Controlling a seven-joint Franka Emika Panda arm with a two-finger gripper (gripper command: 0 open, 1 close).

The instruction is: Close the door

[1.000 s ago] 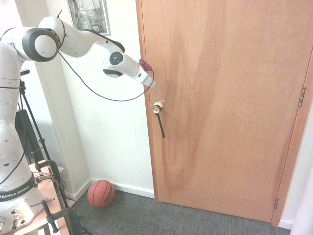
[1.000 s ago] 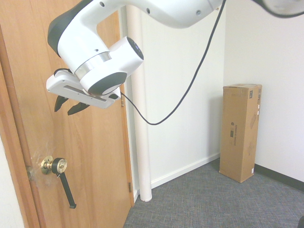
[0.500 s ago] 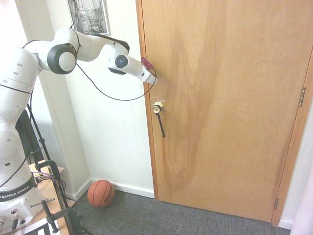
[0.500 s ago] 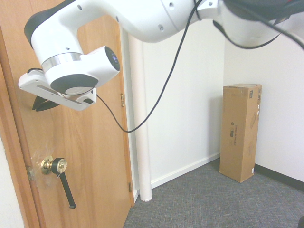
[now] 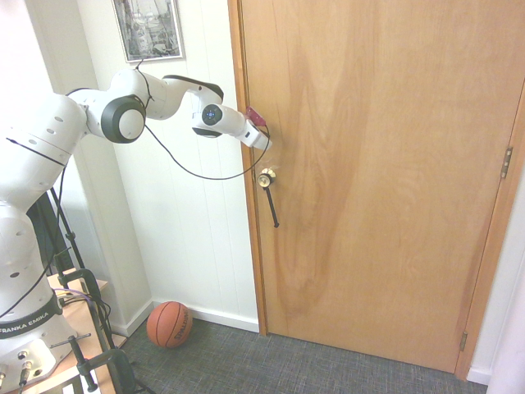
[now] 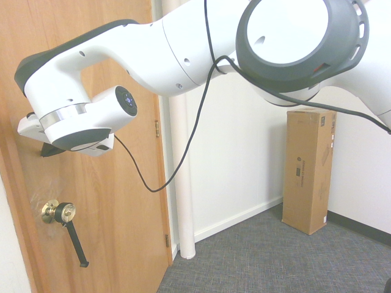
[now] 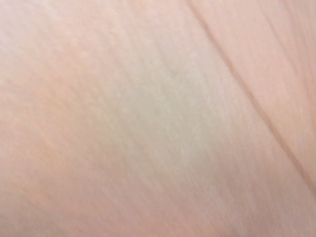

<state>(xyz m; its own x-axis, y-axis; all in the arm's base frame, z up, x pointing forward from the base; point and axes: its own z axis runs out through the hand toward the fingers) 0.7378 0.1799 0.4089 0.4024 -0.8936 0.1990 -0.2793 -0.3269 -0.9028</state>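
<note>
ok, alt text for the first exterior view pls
A white robot arm reaches from the left, its gripper at the latch edge of a tall light-brown wooden door, just above a brass knob with a hanging black rod. A basketball lies on grey carpet below.

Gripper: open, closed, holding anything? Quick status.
Gripper: at the door, above the brass knob; fingers mostly hidden, so open or closed cannot be told. Nothing visibly held.

White walls (image 5: 197, 213), grey carpet (image 6: 275, 256)
</note>
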